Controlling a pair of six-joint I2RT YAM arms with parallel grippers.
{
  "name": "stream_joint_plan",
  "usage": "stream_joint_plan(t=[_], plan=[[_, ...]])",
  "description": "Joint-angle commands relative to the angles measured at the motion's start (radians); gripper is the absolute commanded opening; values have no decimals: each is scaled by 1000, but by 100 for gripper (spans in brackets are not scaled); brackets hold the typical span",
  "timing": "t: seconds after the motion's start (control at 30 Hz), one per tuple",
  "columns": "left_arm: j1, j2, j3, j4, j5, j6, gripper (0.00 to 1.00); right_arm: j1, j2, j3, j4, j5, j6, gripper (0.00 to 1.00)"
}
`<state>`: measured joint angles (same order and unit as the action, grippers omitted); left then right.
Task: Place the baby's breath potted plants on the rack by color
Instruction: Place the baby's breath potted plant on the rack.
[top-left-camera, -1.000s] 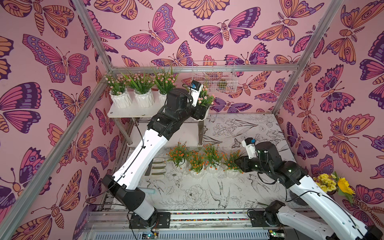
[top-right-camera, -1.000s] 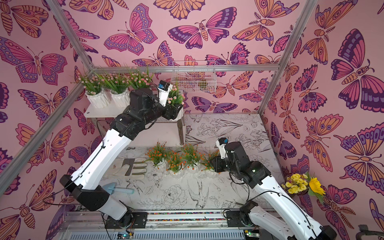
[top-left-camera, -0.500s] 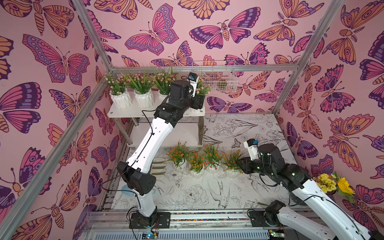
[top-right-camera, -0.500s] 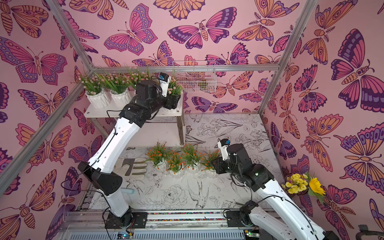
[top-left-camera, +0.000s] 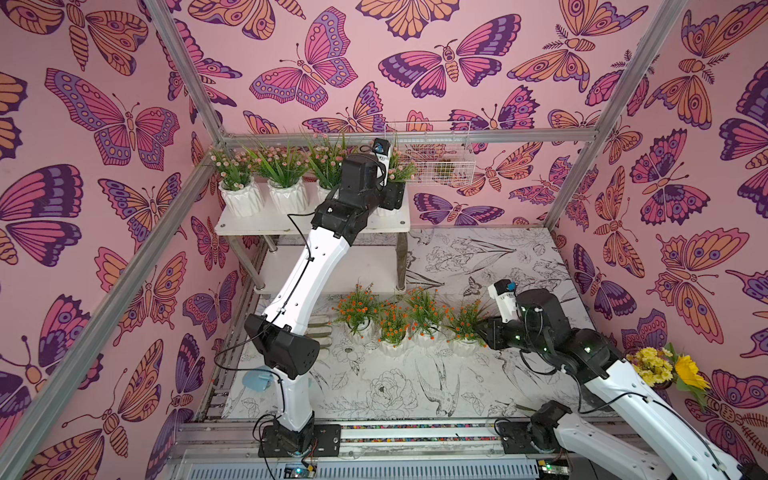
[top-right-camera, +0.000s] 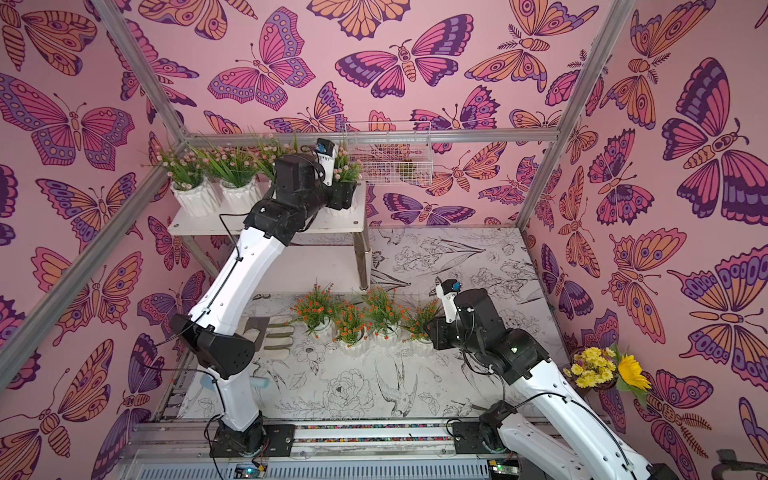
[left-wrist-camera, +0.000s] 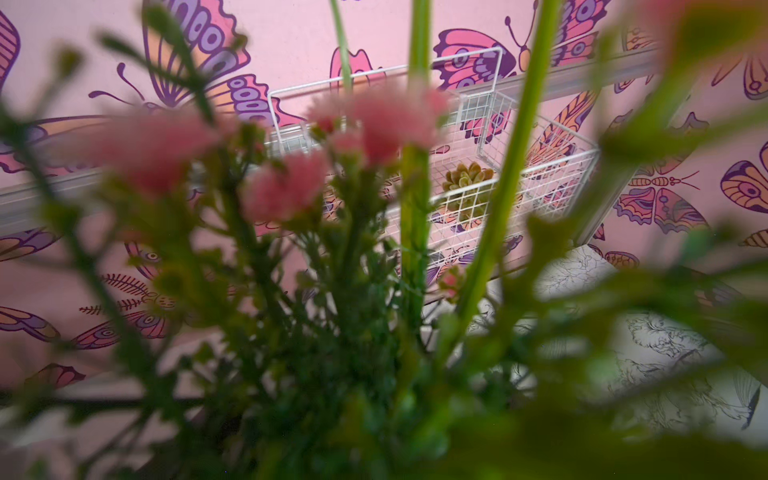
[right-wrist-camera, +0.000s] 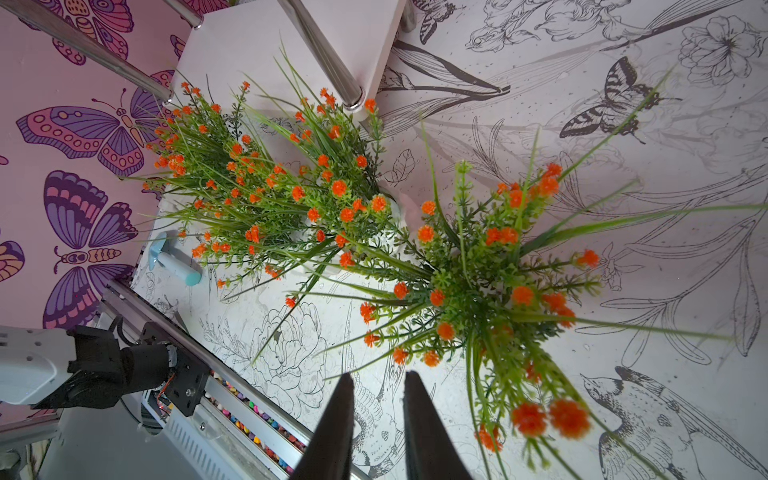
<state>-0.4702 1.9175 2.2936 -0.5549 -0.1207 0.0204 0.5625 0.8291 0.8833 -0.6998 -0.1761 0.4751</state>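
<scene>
Risks, as we read them: left gripper (top-left-camera: 394, 194) is clamped on the fourth pink plant (top-left-camera: 402, 168) at the rack's (top-left-camera: 257, 226) upper board, at the end nearest the wire basket (top-left-camera: 432, 164), three pink plants (top-left-camera: 282, 166) alongside. Pot stands close to that edge; a skewed release or snagged fronds could tip it off. Right gripper (right-wrist-camera: 379, 376), jaws barely parted and empty, hangs in front of the rack beside four orange plants (top-left-camera: 392, 324), whose interlocked sprays could drag a neighbour over.

Light is bright and even in both top views; counter (top-left-camera: 415, 370) shadows faint. Left wrist view: pink baby's breath plant (left-wrist-camera: 386, 120) out of focus, wire basket (left-wrist-camera: 552, 183) behind sharp. Right wrist view: nearest orange blooms (right-wrist-camera: 548, 417) blurred.
</scene>
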Motion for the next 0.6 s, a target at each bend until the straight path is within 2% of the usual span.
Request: stream_joint_plan(t=[0.0,0.13,0.3,0.43,0.57], plan=[[11,13,50,40,-39,-8,65,-7,-14,-7,-14,18,8,24],[17,32,61,36,-66,-12,70,-7,-15,-7,-15,22,7,24],[28,42,63,19,-47,-27,74,-9,-14,-9,-14,23,7,24],[28,43,60,12,-50,-33,90,-10,-15,-12,-13,21,4,24],[28,44,60,12,-47,-31,99,-10,-18,-14,-13,20,5,24]])
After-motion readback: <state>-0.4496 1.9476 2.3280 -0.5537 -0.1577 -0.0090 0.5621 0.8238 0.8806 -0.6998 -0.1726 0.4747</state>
